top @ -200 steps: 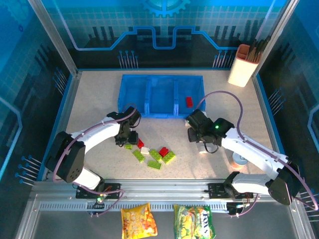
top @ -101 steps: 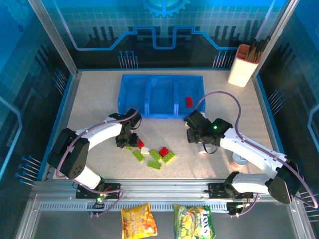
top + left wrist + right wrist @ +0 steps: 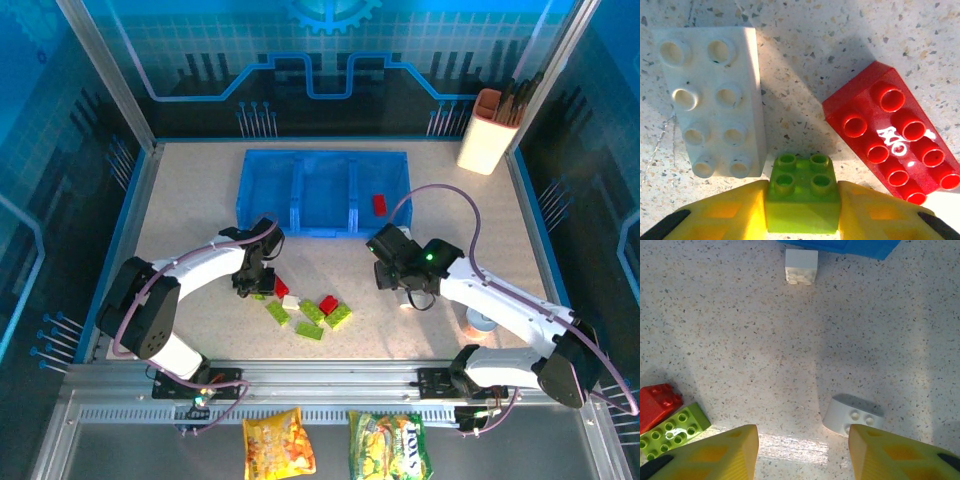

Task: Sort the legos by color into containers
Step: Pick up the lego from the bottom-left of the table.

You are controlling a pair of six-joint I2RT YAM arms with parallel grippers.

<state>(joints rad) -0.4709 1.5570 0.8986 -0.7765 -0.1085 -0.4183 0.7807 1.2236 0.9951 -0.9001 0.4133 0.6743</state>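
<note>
Left wrist view: a lime green brick (image 3: 801, 197) sits clamped between my left fingers (image 3: 725, 215), with a white brick (image 3: 710, 95) and a red brick (image 3: 892, 135) just beyond their tips. My right fingers (image 3: 715, 452) hang apart. Next, I judge, I lift it and carry it to the blue tray (image 3: 265, 190).

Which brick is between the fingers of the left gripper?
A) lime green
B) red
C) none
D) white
A: the left gripper is shut on the lime green brick; the white brick and the red brick lie outside its fingers.
</note>
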